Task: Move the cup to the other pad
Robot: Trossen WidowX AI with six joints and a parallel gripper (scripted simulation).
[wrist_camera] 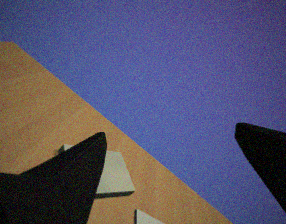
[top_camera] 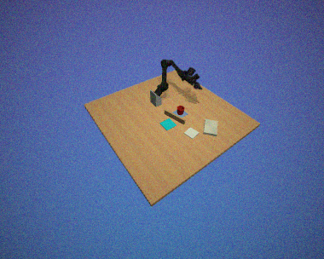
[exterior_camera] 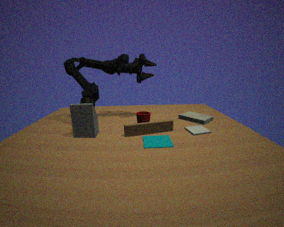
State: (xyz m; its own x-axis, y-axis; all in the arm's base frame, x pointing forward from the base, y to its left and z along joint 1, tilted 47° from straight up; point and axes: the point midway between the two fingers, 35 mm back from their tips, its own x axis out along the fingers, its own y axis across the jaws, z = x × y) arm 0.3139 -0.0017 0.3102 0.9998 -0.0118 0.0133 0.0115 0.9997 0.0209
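Wooden table (exterior_camera: 140,187) up front, arm raised high behind, claw empty.
Gripper (exterior_camera: 147,71) spread wide in the air, well above red cup (exterior_camera: 143,116); cup upright behind brown bar (exterior_camera: 148,128), teal pad (exterior_camera: 158,141) just in front of the bar.

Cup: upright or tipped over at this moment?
Upright. The red cup stands with its rim level behind the wooden bar, untouched; the open gripper hangs high above.

Marbles unseen inside cup (exterior_camera: 143,116); wall (exterior_camera: 148,128) hides cup's base
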